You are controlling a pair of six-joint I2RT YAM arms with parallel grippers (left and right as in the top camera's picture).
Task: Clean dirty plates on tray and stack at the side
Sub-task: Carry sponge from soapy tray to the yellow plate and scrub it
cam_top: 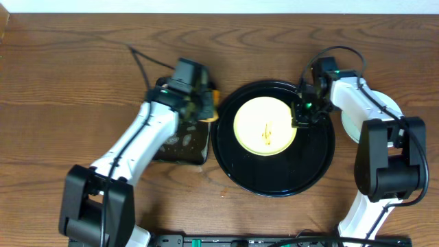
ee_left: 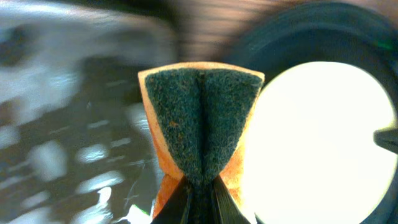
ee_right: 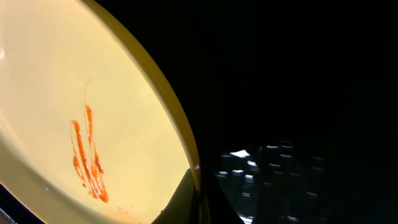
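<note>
A pale yellow dirty plate point(cam_top: 265, 125) with a brown sauce squiggle point(ee_right: 87, 155) lies on the left part of the black tray point(cam_top: 274, 175). My right gripper point(cam_top: 302, 118) is shut on the plate's right rim. In the right wrist view its fingertips point(ee_right: 200, 186) pinch the yellow edge of the plate point(ee_right: 93, 81), with the dark tray point(ee_right: 298, 93) beyond. My left gripper point(cam_top: 209, 110) is shut on a sponge point(ee_left: 199, 112), green scouring face outward and orange behind, folded between the jaws. It hovers between the tray's left rim and a wet pan, just left of the plate point(ee_left: 323, 137).
A rectangular wet metal pan point(cam_top: 185, 144) sits left of the tray, under the left arm. Pale plates point(cam_top: 348, 125) lie at the right side, partly hidden beneath the right arm. My left arm's black cable point(cam_top: 140, 62) loops above the wooden table at the back left.
</note>
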